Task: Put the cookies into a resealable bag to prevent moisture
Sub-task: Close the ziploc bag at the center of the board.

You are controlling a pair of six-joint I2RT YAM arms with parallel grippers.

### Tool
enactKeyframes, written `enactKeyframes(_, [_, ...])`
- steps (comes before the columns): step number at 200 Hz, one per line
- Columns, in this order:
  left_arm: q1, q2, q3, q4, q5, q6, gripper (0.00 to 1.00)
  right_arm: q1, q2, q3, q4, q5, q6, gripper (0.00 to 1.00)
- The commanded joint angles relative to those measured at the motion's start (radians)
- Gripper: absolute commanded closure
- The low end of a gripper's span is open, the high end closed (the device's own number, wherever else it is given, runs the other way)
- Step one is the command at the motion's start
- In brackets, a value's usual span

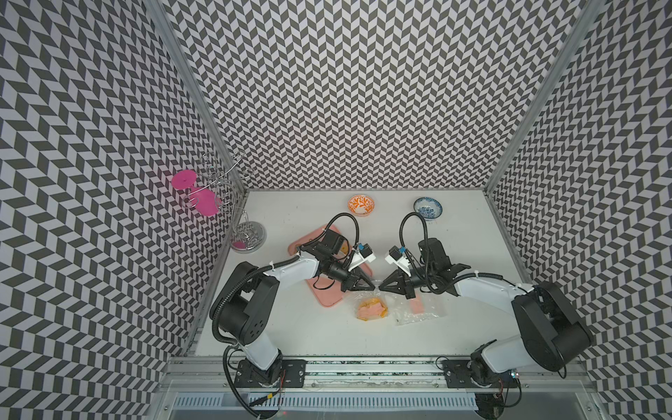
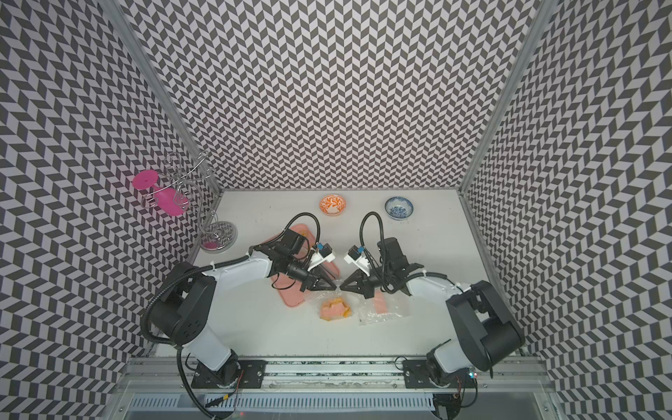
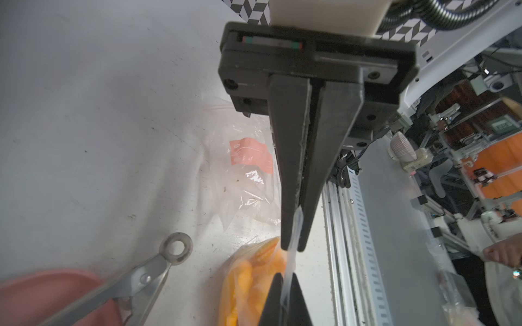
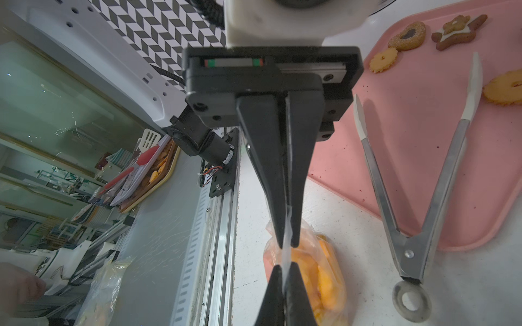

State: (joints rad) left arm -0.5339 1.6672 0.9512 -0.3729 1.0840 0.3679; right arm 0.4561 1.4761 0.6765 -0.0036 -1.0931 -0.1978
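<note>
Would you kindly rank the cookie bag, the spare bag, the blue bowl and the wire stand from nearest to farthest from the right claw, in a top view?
1. cookie bag, its top edge pinched in the right claw.
2. spare bag, on the table beside it, toward the right arm.
3. blue bowl, by the back wall.
4. wire stand, far left corner.

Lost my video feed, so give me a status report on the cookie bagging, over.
Left gripper and right gripper both shut on top edge of bag. Cookies inside; some left on pink tray. Tongs beside, not blocking.
</note>
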Motion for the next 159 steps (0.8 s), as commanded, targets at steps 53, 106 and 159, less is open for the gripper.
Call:
enactKeyframes(53, [0.021, -0.026, 0.009, -0.075, -0.060, 0.040, 0.97, -0.037, -0.062, -0.001, 0.030, -0.022, 0.007, 1.00])
enactKeyframes(106, [0.037, -0.052, -0.021, -0.080, -0.069, 0.030, 1.00, -0.055, -0.080, -0.015, 0.030, -0.022, 0.010, 1.00])
enactKeyframes(159, [0.061, -0.096, -0.056, -0.078, -0.102, 0.011, 0.99, -0.068, -0.095, -0.021, 0.001, -0.013, -0.010, 1.00])
